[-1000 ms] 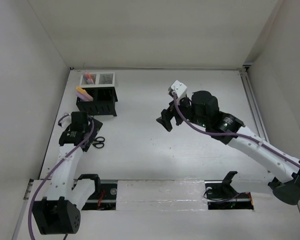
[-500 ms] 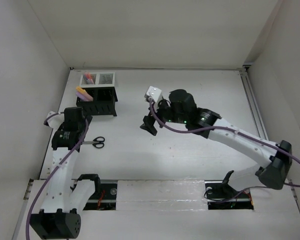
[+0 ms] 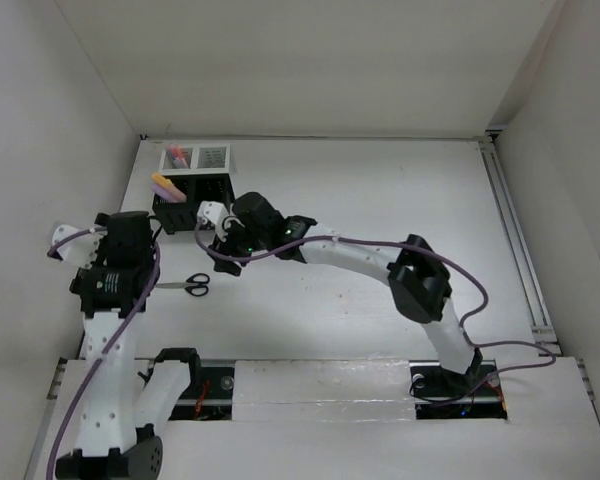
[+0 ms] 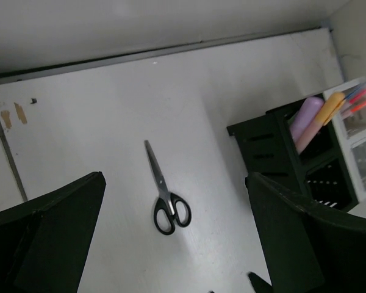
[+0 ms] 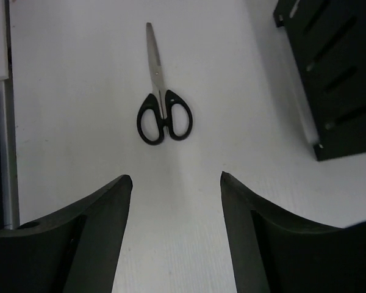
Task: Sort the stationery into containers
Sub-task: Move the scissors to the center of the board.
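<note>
One pair of scissors (image 5: 161, 110) lies ahead of the parted, empty right end effector (image 5: 175, 178).

open table (image 5: 79, 122) all round the scissors (image 5: 159, 97); black organiser (image 5: 335, 67) stands near, apart.

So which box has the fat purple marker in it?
The black box, nearer the scissors. The purple marker sticks out of it beside a yellow one; the white box behind holds thin pens.
</note>
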`<state>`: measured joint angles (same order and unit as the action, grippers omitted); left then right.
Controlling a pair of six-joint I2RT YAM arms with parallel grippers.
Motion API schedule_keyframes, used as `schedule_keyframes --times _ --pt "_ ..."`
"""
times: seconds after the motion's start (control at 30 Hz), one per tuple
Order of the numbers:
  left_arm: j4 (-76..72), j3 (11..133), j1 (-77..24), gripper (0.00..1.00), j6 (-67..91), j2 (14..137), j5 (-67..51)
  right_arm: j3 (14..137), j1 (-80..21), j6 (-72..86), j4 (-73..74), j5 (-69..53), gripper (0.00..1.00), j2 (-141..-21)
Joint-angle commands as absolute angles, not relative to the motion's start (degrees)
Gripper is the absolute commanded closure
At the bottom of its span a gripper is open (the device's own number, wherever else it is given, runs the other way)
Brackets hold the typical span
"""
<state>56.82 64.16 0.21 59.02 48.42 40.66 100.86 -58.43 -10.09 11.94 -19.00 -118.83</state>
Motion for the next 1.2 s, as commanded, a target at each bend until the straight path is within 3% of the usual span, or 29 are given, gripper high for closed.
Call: schedule_keyframes --times 0.0,0.3,0.57,0.67,1.17 --pt "57.0 63.4 0.4 0.00 60.5 41.1 47.8 108.2 -60.6 -10.4 10.4 -21.8 0.34 -124.2" --pt "46.1 58.4 0.4 0.00 51.9 24.4 44.0 117.5 -63.3 -8.4 8.4 -17.6 0.54 -134.5" --pt "43.5 57.8 0.4 0.00 49.4 25.9 41.0 123.8 -63.3 -5.9 7.3 -12.4 0.54 -140.4" --pt "43.5 57.2 0.4 0.00 48.9 25.4 40.4 125.9 -63.3 -5.4 9.3 -12.4 0.60 -142.0" --pt "41.4 56.7 0.4 0.00 47.7 24.9 38.8 124.8 -63.3 -4.7 8.8 -13.1 0.65 -144.9"
